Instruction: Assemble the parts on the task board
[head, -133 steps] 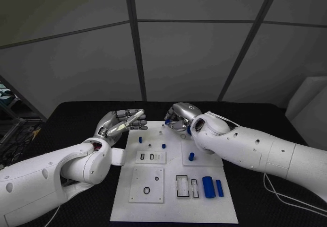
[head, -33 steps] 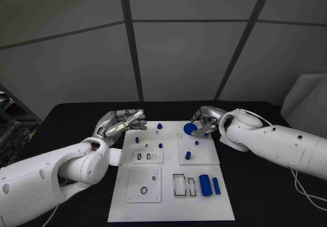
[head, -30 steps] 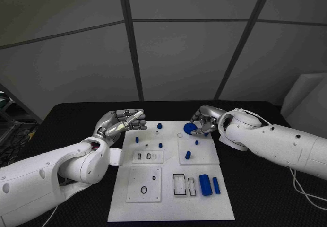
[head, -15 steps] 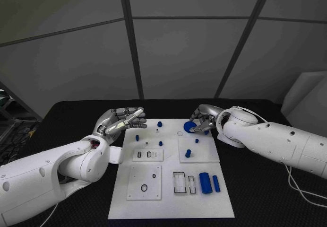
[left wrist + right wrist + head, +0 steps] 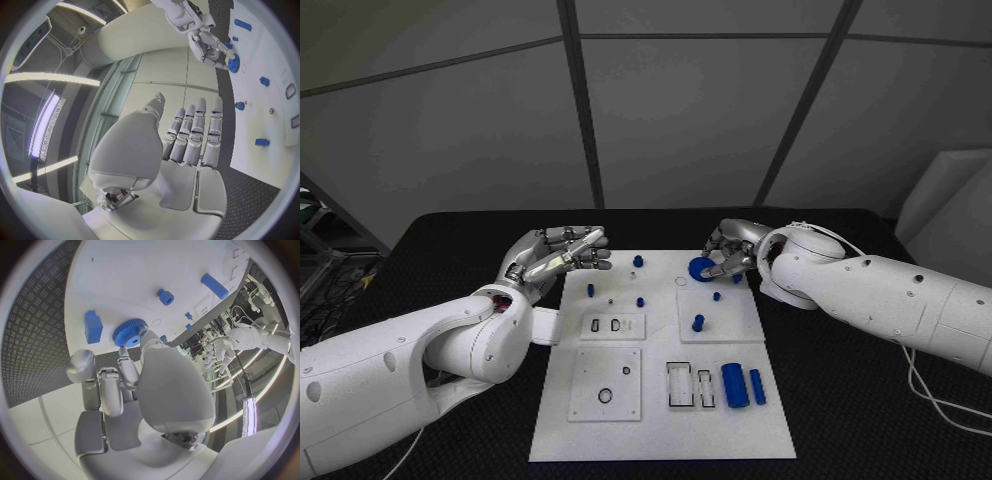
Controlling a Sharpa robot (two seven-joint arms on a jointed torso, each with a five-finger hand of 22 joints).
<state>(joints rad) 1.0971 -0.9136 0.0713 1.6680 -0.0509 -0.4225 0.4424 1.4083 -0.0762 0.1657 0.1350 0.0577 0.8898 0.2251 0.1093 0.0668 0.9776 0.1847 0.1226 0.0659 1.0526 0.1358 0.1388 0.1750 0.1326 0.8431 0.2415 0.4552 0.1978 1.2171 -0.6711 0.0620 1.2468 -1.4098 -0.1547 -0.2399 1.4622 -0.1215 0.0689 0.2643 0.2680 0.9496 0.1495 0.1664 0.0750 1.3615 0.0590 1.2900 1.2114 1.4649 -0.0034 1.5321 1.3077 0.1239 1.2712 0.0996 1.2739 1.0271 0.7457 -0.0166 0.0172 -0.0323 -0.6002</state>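
Bare strip down the task board (image 5: 661, 420) middle; blue pegs (image 5: 639, 262) crowd the far end, right hand (image 5: 730, 255) above.

No text, label, brand, number or sign can be read anywhere in these pictures. The flat white rectangular task board (image 5: 733, 425) bears only dark outlined slots and small blue plastic parts, with no lettering that can be made out on its surface.
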